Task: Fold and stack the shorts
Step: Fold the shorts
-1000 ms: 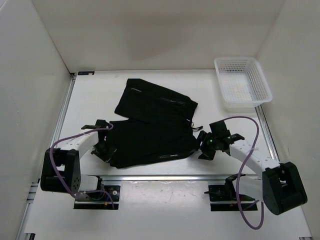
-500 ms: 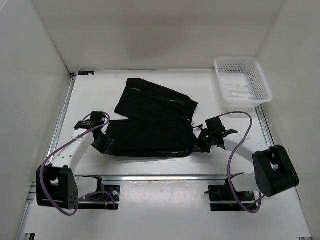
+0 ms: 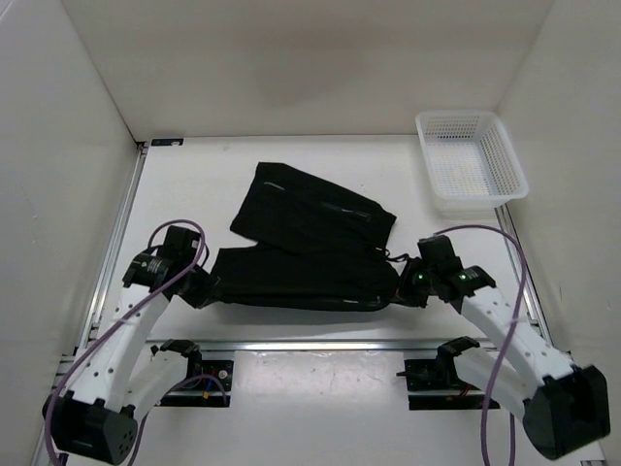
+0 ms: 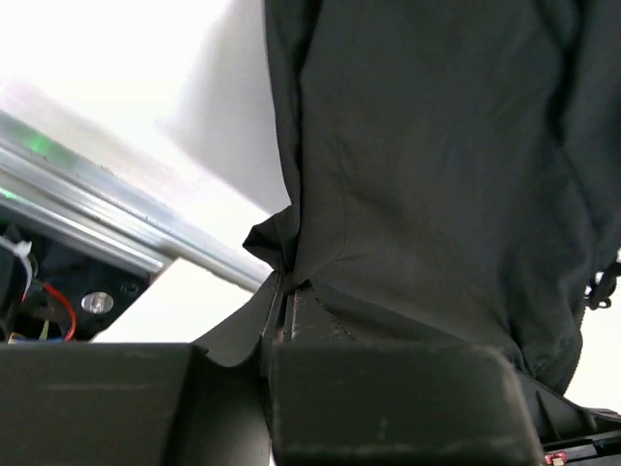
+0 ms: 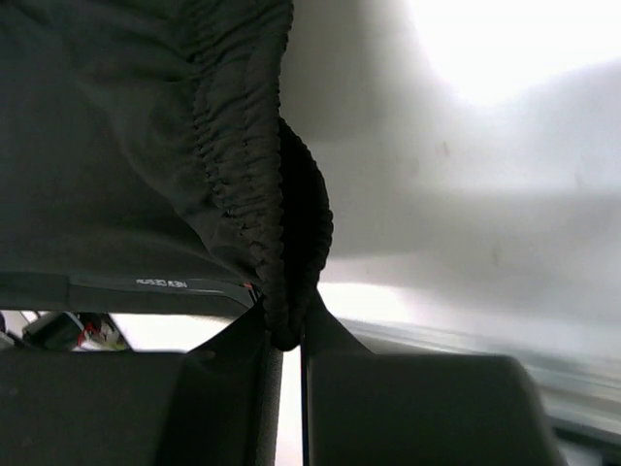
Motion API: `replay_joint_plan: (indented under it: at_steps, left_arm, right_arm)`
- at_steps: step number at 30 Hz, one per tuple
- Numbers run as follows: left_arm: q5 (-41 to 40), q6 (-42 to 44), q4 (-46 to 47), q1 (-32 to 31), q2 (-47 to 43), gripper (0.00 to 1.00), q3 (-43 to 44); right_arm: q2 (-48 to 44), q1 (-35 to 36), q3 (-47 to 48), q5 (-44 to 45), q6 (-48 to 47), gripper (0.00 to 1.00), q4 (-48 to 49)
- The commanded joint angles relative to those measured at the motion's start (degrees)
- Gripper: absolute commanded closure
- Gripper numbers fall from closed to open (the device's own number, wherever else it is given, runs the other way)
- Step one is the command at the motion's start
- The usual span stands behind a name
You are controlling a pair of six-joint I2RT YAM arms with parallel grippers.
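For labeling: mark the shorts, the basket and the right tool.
shorts [image 3: 301,277]: top view, middle of the near half.
basket [image 3: 473,205]: top view, near wall.
right tool [image 5: 283,340]: right wrist view, between fingertips pinching the waistband.

You have the black shorts [image 3: 306,248] spread across the middle of the table [image 3: 194,184]. They fill the whole span between your left gripper [image 3: 206,287] and right gripper [image 3: 403,289], each pinched onto a near end of the cloth. Bare table lies behind the shorts up to the back wall [image 3: 310,68], and along the left side. A white mesh basket [image 3: 471,160] stands at the far right corner against the right wall [image 3: 572,146], with a bare strip between it and the shorts. A metal rail [image 3: 310,343] crosses just in front of the cloth.
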Motion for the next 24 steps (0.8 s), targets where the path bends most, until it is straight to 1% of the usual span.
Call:
replay_joint_plan:
  at_steps: [1,3,4,6,7,8,9,10,11,13,14,15,16,17,18,19,20,21,22,23,24]
  left_arm:
    - [-2.93,-2.78,-3.87,-1.33,-2.86,0.90,2.28]
    - [-4.69,-1.65,-4.40,-1.33,-2.86,0.90,5.43]
    - [-5.39,0.10,-4.40,-1.33,-2.08,0.90,9.71]
    - [-7.41,1.96,-4.40,-1.33,1.52,0.90,14.92]
    - [-7.94,3.70,-4.40,-1.33,3.28,0.90,20.51]
    - [-8.73,4.68,-4.40,-1.33,7.47,0.90,23.44]
    - [-8.74,5.73,-4.40,-1.33,9.77,0.90,26.34]
    - [-9.43,7.40,-3.70,-1.33,12.15,0.90,31.85]
    - [-9.44,8.37,-3.70,-1.33,17.04,0.90,34.60]
    - [-9.96,9.69,-2.03,-1.33,22.08,0.90,40.05]
    - [-9.97,11.00,-1.33,-1.33,26.97,0.90,44.87]
    - [-9.97,11.63,-1.32,-1.33,29.55,0.90,47.26]
    - [-9.45,12.33,-0.80,-0.63,32.10,0.90,49.64]
    - [-9.44,13.38,-0.80,-0.63,34.56,0.90,54.36]
    - [-8.14,13.39,-0.80,-0.10,39.37,0.90,56.58]
    - [-8.12,14.17,0.07,-0.10,41.68,0.90,58.52]
    - [-7.60,14.79,0.69,-0.10,43.96,0.90,62.45]
    - [-6.46,14.80,0.70,0.42,48.68,0.90,64.58]
    - [-5.93,15.49,0.70,0.43,51.17,0.90,66.95]
    - [-5.93,15.50,0.70,0.95,53.46,0.90,71.15]
    - [-3.75,16.02,0.70,1.74,58.00,0.90,73.37]
  right_arm:
    - [-6.57,-0.18,0.35,4.65,0.75,1.00,-13.19]
    - [-9.65,-0.18,2.55,7.10,0.75,1.00,-17.04]
    - [-9.66,-0.18,3.60,7.99,0.75,1.00,-18.20]
    - [-9.58,-0.18,6.94,9.66,-0.03,1.00,-19.70]
    - [-8.09,-0.18,7.99,10.45,-0.04,1.00,-20.31]
    - [-7.12,-0.18,10.27,11.94,-1.00,1.00,-20.32]
    - [-6.06,-0.18,11.59,12.91,-2.14,1.00,-20.32]
    - [-3.70,-0.18,13.09,14.05,-2.67,1.00,-20.32]
    - [-2.38,-0.18,14.67,15.37,-3.28,1.00,-20.32]
    - [2.35,-0.18,19.41,18.79,-4.95,1.00,-20.32]
    - [4.12,-0.70,21.00,19.77,-5.57,1.00,-19.80]
    - [7.97,-0.70,24.23,20.56,-6.62,1.00,-19.79]
    - [9.92,-1.23,25.74,21.09,-7.33,1.00,-19.01]
    - [11.77,-1.23,27.24,21.70,-8.03,1.00,-17.78]
    - [15.44,-1.93,30.12,21.71,-8.56,1.00,-17.25]
    - [17.22,-3.07,31.54,21.71,-9.78,1.00,-16.11]
    - [18.89,-3.69,32.86,21.71,-10.40,1.00,-15.58]
    - [22.13,-5.08,35.23,21.71,-11.02,1.00,-14.97]
    - [23.81,-5.88,36.56,20.32,-12.33,1.00,-14.44]
    - [25.40,-6.50,37.87,20.30,-12.87,1.00,-13.82]
    - [28.46,-7.64,39.11,19.52,-13.39,1.00,-13.82]
